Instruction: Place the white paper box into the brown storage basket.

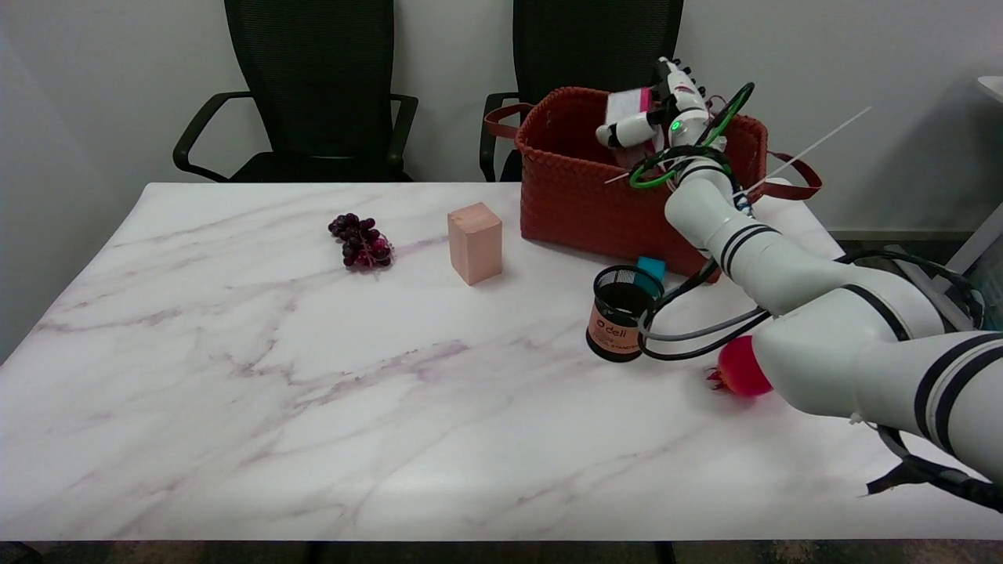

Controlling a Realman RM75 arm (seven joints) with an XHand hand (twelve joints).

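My right hand [662, 110] is up over the open mouth of the brown storage basket [572, 196], which sits at the far right of the counter [313, 392]. I am holding the white paper box [627, 106], with fingers wrapped on its near side; the box shows a pink edge at its top right corner. It hangs above the basket's interior, inside the line of the rim, not yet resting on anything I can see.

Handling notes, judged from appearance: thin paper carton, probably light and likely hollow, so the walls should give under hard pressure. Moderate squeeze only. Surface looks smooth, so some slip risk if the hold loosens. Best hold is across the two broad faces, near the middle, as now; corners would crush.

Basket walls are woven and stiff-looking, with handles at both ends; the opening is wider than the box.

Elsewhere on the counter: grapes [362, 241], a pink block [475, 243], a black mesh cup [619, 312] just beside the basket, a red fruit [740, 368] partly hidden by my arm.
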